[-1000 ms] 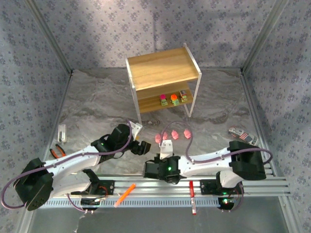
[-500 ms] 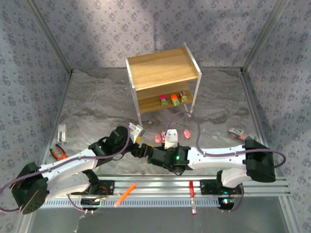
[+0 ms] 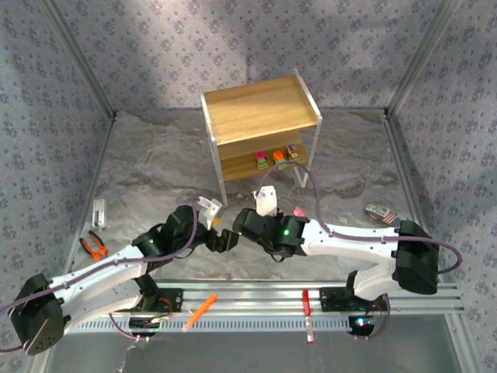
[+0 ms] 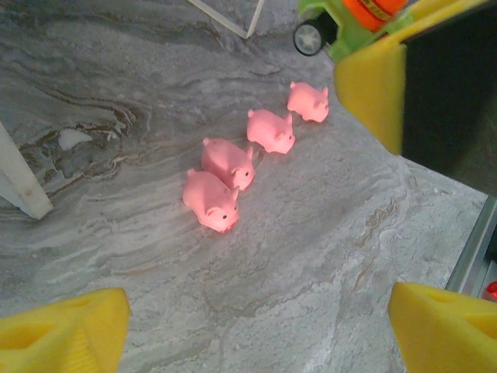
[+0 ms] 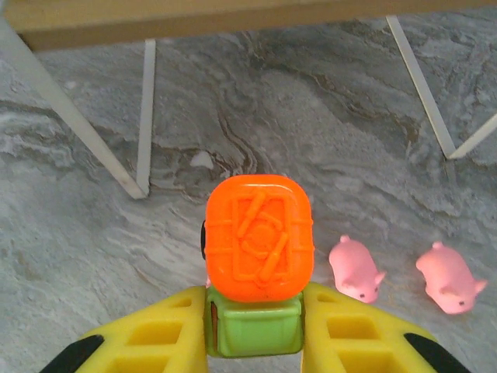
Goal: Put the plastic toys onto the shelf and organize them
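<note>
1. Currently: transport step for a fourth blocky piece. The right pincer is clenched on the blocky toy (green body, orange top), with a pad on each flank. The toy is lifted off the surface.
2. Position: the toy is in front of the shelf, not yet on it. In the right wrist view a wooden board edge runs across the top and a white leg stands ahead to the left.
3. Shelf status: three blocky toys sit in a row on the lower board.
4. The left pincer is released, pads wide apart with nothing between them. It hovers above the surface, and the four pink pigs lie in a loose line just ahead of it, all on the surface.
5. Next move, my read: the right arm pushes forward, goes in between the front legs at lower-board height, sets the toy down beside the row and lets go. It needs clearance from the white frame and from the toys already placed.
6. Watch: the arms are crowded. The right pincer's finger and the toy sit close by at the top right of the left wrist view. I'd have the left arm wait until the right one clears, then go for the nearest pig.
</note>
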